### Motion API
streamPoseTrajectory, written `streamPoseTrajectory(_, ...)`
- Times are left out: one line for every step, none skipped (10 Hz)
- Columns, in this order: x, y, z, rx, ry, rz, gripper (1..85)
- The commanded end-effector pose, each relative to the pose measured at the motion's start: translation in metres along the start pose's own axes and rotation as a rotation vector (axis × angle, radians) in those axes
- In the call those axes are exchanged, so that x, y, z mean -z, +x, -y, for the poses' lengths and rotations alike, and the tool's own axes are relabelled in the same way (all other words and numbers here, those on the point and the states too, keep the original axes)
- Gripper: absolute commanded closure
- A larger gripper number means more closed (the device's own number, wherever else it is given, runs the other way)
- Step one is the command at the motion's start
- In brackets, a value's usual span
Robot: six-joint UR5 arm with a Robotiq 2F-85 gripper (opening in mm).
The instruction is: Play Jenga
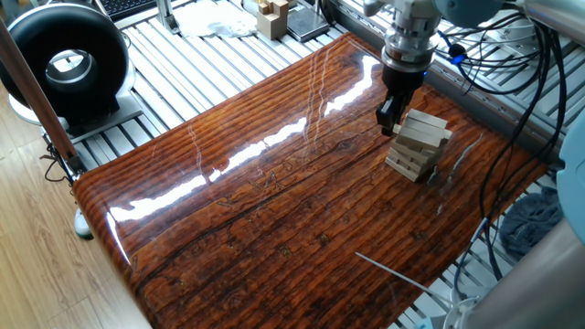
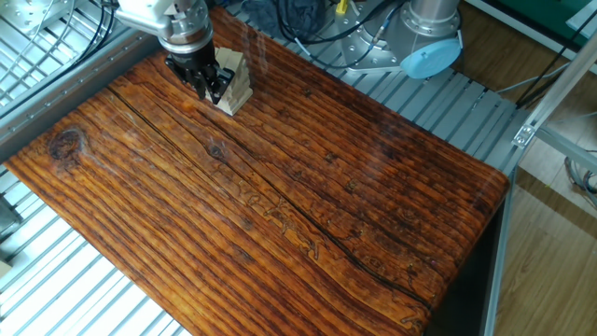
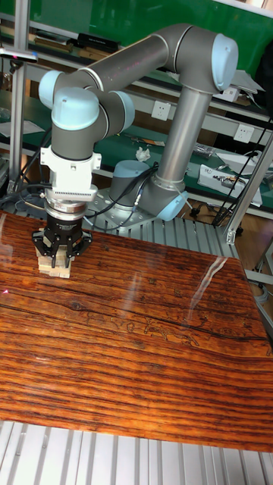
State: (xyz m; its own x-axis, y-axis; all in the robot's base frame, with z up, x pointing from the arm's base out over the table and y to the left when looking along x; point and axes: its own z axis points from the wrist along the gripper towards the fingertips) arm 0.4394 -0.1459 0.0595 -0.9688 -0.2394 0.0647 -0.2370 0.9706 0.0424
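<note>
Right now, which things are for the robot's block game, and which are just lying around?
For the game:
Jenga tower, stacked on the wooden table
gripper, right beside the tower's upper layers

Just lying around:
black round device beyond the table's edge
tan wooden pieces off the far end
white cloth next to them

Bright overhead glare on table (image 1: 274, 146)
</note>
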Motion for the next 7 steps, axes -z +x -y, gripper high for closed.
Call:
streamPoseTrajectory(0.0017,-0.0027,-0.002,-0.006,-0.01,0.007,62.0)
streamPoseTrajectory(0.0017,-0.0027,-0.0017,-0.006,-0.009,0.007,62.3)
streamPoseTrajectory(0.0017,-0.0028,-0.0017,-0.004,-0.009,0.007,62.7)
streamPoseTrajectory(0.0016,-0.0034,-0.0012,-0.004,-0.007,0.008,63.0)
streamPoseTrajectory(0.0013,-0.004,-0.0004,-0.003,-0.003,0.009,63.3)
streamPoseTrajectory(0.0012,-0.0045,0.0001,-0.003,-0.002,0.01,64.0)
streamPoseTrajectory(0.001,-0.0052,0.0011,-0.002,0.002,0.012,64.3)
